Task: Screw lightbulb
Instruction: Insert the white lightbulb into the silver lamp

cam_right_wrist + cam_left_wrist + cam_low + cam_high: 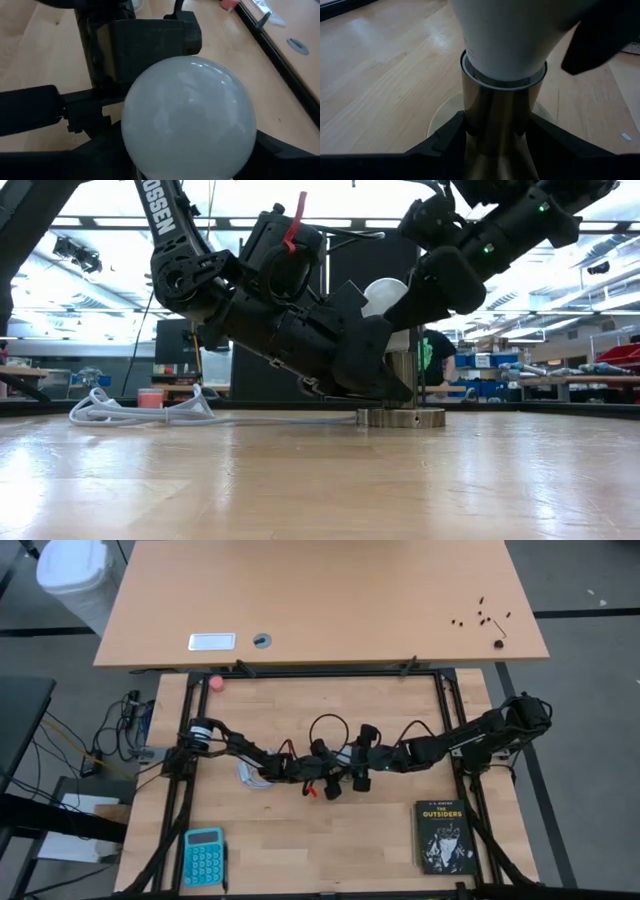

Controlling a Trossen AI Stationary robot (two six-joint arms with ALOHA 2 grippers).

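Note:
The white lightbulb (190,115) stands upright in a brass socket (495,115), whose round base (400,417) rests on the table near its middle. My left gripper (496,145) comes from the table's left, low and slanting down, and is shut on the socket. My right gripper (190,165) comes from the right and higher up, with its fingers around the bulb's globe (385,295). In the high view both grippers meet at the table's middle (345,778), and the arms hide the bulb there. My left gripper pinches the socket's upright brass stem (470,125) between its two fingers, just under the bulb's neck. The fingers (451,136) come slanting down from the table's left and lie across the stem. The socket stands upright on its base. My right gripper has the bulb's round globe (250,135) between its two fingers, one on each side. It comes slanting down from the table's right. One finger (600,40) lies against the globe's side. The bulb stays upright in the socket.
A white cord (140,412) lies coiled on the table behind the left arm. A teal calculator (204,856) sits at the near left, a black book (443,837) at the near right, and a pink cylinder (217,683) at the far left. A desk (320,600) stands beyond.

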